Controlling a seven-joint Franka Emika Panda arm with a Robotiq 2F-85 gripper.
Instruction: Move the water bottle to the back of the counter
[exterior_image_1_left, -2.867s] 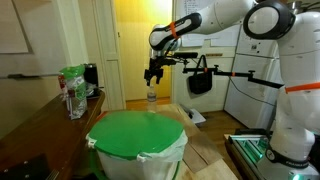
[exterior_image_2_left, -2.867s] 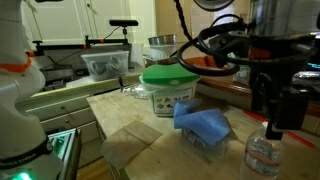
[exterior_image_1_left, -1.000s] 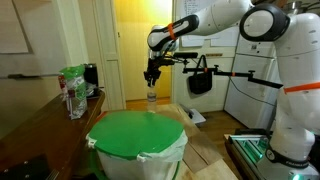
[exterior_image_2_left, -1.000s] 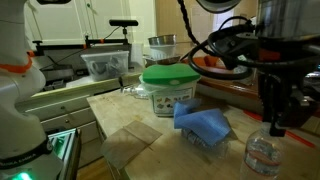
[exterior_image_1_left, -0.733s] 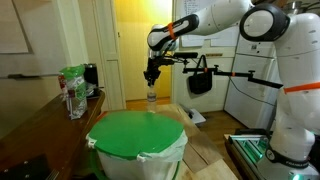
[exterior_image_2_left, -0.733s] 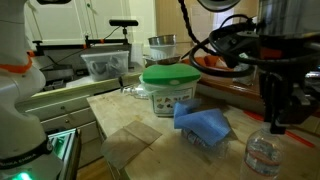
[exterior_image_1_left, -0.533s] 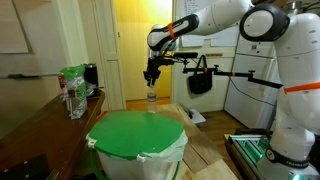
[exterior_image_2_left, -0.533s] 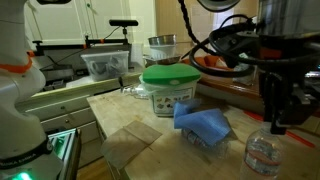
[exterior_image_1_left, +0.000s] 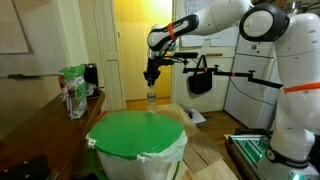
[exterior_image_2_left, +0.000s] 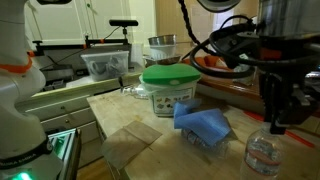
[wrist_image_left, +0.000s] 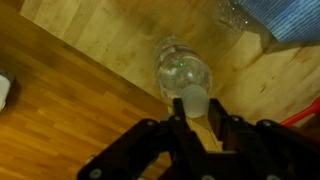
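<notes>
The water bottle (wrist_image_left: 183, 72), small and clear with a white cap, stands upright on the wooden counter (wrist_image_left: 70, 90). From above, the wrist view shows my gripper (wrist_image_left: 194, 108) shut on the bottle's cap, one dark finger pressed to each side. In both exterior views the gripper (exterior_image_1_left: 152, 78) (exterior_image_2_left: 275, 128) hangs straight down over the bottle (exterior_image_1_left: 152, 97) (exterior_image_2_left: 262, 155), whose neck meets the fingertips near the counter's (exterior_image_2_left: 115, 105) corner.
A round white bin with a green lid (exterior_image_1_left: 137, 135) (exterior_image_2_left: 168, 85) stands beside a blue cloth (exterior_image_2_left: 205, 125) (wrist_image_left: 290, 20). A green-and-white bag (exterior_image_1_left: 73, 88) sits on the dark side ledge. Clear tubs (exterior_image_2_left: 105, 65) stand behind. Brown paper squares (exterior_image_2_left: 125, 145) lie at the front.
Since the oldest frames the gripper has come down a little over the bottle's cap. Over the last second the jaws have narrowed onto the cap; the bottle has not moved.
</notes>
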